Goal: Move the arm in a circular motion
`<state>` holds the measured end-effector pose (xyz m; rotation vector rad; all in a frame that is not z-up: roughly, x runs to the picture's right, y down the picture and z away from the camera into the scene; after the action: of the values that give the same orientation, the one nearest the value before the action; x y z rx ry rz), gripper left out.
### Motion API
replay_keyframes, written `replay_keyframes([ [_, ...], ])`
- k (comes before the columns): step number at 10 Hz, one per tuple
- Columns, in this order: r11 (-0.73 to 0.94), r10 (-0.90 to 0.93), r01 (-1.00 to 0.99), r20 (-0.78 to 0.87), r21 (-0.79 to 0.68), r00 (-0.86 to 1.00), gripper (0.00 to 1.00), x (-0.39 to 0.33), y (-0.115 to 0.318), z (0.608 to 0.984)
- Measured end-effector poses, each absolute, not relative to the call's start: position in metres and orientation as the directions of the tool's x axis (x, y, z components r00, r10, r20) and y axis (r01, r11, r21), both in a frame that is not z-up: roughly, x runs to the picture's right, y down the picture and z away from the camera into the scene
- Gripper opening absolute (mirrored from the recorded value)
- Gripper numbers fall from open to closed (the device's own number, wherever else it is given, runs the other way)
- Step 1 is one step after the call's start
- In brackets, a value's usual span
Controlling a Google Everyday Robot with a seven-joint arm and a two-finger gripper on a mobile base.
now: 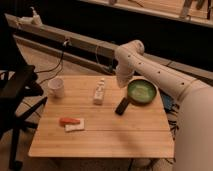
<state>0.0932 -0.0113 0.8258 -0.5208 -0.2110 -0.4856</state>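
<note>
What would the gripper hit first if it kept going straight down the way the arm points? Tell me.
The gripper hangs at the white arm's lower end, over the far right of the light wooden table, beside the green round bowl. Straight down, it would probably meet the tabletop first, left of the bowl; depth is unclear.

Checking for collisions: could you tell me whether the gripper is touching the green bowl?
No: in the camera view the gripper hangs beside the green bowl, its tip indistinct.
</note>
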Motion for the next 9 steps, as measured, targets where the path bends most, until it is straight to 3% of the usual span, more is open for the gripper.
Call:
replay_keyframes([
  [2,0.712,-0.406,0.544,0.371,-0.445,0.835,0.05,0.075,0.012,0.809],
  [5,0.671,-0.401,0.559,0.396,-0.486,0.826,0.35,0.085,0.044,0.780],
  [7,0.697,-0.404,0.544,0.370,-0.467,0.836,0.54,0.081,0.043,0.775],
  [8,0.695,-0.413,0.553,0.374,-0.460,0.830,0.60,0.068,0.034,0.774],
  [9,0.689,-0.414,0.554,0.373,-0.467,0.830,0.58,0.057,0.031,0.776],
])
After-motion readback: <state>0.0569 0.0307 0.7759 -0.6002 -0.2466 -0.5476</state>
